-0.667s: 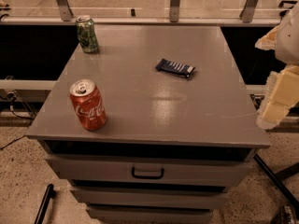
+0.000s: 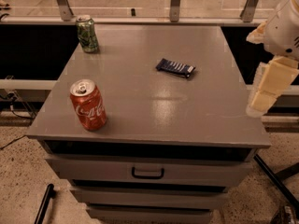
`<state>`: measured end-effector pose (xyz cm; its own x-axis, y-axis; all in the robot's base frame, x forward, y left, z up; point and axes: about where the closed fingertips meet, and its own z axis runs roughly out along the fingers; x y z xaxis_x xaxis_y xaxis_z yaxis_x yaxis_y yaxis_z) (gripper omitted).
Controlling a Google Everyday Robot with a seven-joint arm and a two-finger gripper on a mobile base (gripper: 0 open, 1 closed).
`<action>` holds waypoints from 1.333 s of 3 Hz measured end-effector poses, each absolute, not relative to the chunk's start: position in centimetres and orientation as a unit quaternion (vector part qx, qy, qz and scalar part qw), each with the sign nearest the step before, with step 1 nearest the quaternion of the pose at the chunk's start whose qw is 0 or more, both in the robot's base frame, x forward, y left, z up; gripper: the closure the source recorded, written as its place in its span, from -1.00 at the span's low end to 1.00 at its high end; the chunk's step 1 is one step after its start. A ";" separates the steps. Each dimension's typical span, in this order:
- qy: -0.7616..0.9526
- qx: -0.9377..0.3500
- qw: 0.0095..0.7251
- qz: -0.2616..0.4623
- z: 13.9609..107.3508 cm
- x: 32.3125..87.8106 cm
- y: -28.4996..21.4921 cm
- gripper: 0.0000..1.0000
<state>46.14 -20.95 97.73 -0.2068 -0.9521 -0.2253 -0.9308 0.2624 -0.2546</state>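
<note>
The dark blue foil-wrapped snack bar (image 2: 175, 67) lies flat on its broad side in the rear half of the grey metal counter (image 2: 154, 115), a little askew to the edges. It looks settled, too low to tip or roll. Well to the right of the bar, out past the counter's side edge and apart from everything on it, hangs the robot's cream-coloured gripper (image 2: 261, 97), pointing downward below the rounded white housing of the arm (image 2: 284, 27). Its jaws are fully open, and nothing shows in them. Left of the bar and nearer the front edge stands a red Coca-Cola can (image 2: 88, 105), upright on its base with the pull-tab on top. Further left of the bar and back at the rear corner stands a green drinks can (image 2: 87, 33), also upright. All three things are well apart, none touching another. The counter top is smooth and faintly glossy, catching a soft patch of light just in front of the bar. Beneath it is a drawer with a black handle (image 2: 147, 173), with more drawers below. Behind the bar run slanted metal posts (image 2: 175, 1) over a pale surface, and the floor (image 2: 18, 181) around is speckled stone.
</note>
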 end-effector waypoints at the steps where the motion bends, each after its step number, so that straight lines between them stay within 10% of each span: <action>1: 0.776 -0.595 0.209 -0.009 97.7 52.1 -19.5 -1.00; 4: 0.766 -0.499 0.382 0.132 94.3 68.6 -15.4 -1.00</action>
<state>68.64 -15.43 94.34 -0.2095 -0.6647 -0.7171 -0.8660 0.4667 -0.1797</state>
